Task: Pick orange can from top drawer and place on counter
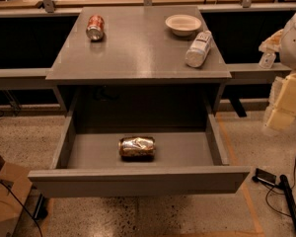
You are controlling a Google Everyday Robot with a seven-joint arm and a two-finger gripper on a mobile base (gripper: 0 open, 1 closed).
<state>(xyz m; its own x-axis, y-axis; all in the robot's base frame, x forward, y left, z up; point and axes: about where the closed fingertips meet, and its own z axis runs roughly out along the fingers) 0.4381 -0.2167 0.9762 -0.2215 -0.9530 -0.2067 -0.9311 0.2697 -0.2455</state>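
The orange can [137, 146] lies on its side in the middle of the open top drawer [138, 180], close to the front panel. It is orange-brown with shiny silver patches. The drawer is pulled fully out below the grey counter [138, 48]. My gripper [282, 105] is at the right edge of the view, to the right of the cabinet and at about the height of the counter's edge. It is well apart from the can and holds nothing that I can see.
On the counter, a redder can [94, 27] lies at the back left, a white bowl [183, 24] stands at the back right, and a white plastic bottle [198, 49] lies in front of the bowl. A cardboard box [5, 196] is on the floor at left, and cables [281, 186] at right.
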